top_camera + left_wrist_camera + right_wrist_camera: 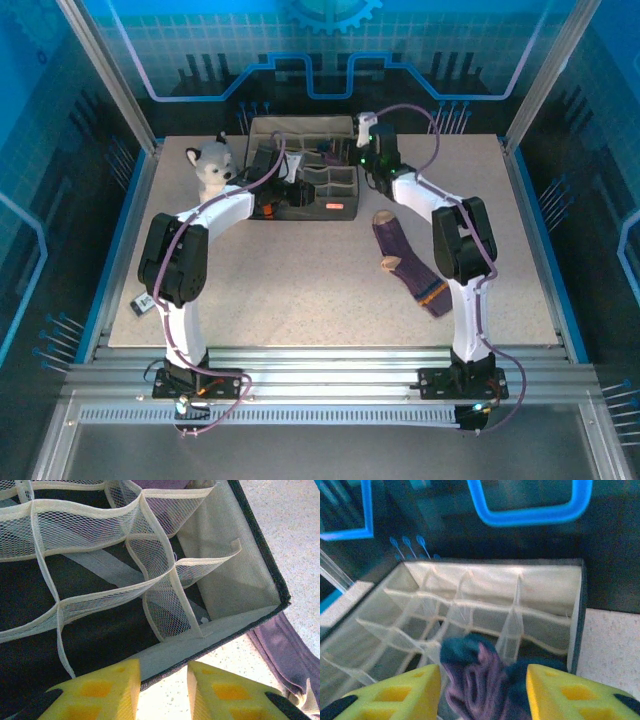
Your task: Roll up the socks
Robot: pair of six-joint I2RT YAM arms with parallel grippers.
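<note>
Legible text, numbers or brands: none. Organizer box, worktop 12 o'clock: small red label on near wall, lettering too small to read. Worktop, 8 o'clock edge: small white tag, markings not resolvable.

Top cam overhead fr behind; wrist cams close on organizer.

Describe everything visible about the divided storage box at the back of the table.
The storage box is a low rectangular fabric organiser with dark outer edges, beige lining and white mesh dividers bound in cream tape. It sits upright, open-topped, at the far middle of the table. A purple sock lies at its near corner, and a purple bundle rests in the box by the right tool.
</note>
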